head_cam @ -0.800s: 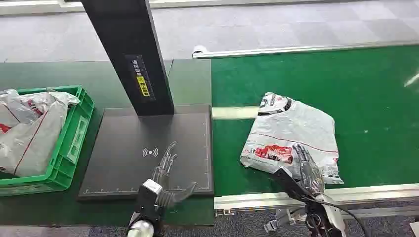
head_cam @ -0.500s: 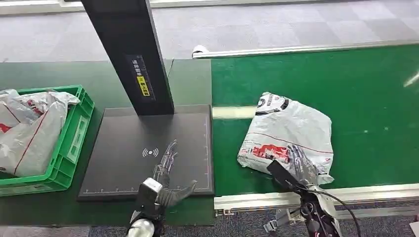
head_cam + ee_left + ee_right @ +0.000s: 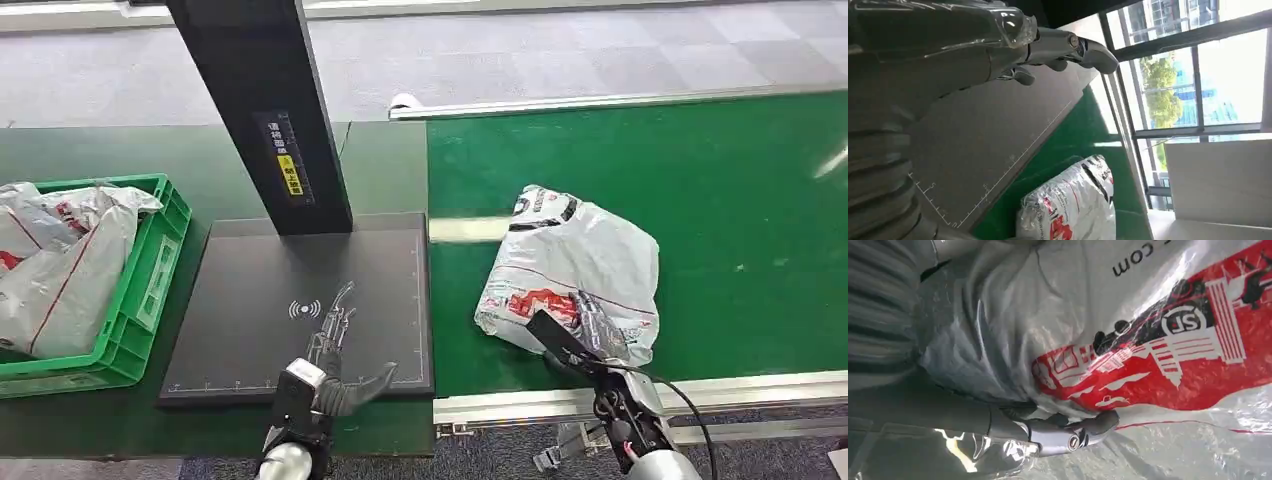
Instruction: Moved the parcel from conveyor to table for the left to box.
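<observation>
Head view first: the parcel [image 3: 575, 270], a crumpled grey-white plastic mailer with red printing, lies on the green conveyor belt [image 3: 740, 200], near the belt's front rail and just right of the dark scanning mat [image 3: 250, 300]. The right hand [image 3: 590, 330] is on the parcel's near edge, dark fingers laid over the plastic and the thumb reaching toward the mat side. From the right wrist view a grey finger [image 3: 1083, 430] presses into the bag just below the red print, the plastic bunched up around it, so the hand is gripping the parcel [image 3: 1148, 340] at its near edge.

Over to the left: the left hand [image 3: 335, 345] hovers over the scanning mat, just right of the wireless symbol, fingers stretched forward and thumb splayed out to the side, holding nothing. The left wrist view agrees, with the fingers [image 3: 1088, 50] extended above the mat [image 3: 988, 135] and nothing in the palm; the parcel [image 3: 1073, 205] sits beyond the mat's ruled edge on the green belt.

A black post [image 3: 260, 110] with a yellow label rises from the back of the mat. At far left a green crate [image 3: 150, 290] stands on the dark table [image 3: 90, 150], already stuffed with similar grey bags [image 3: 60, 260].
</observation>
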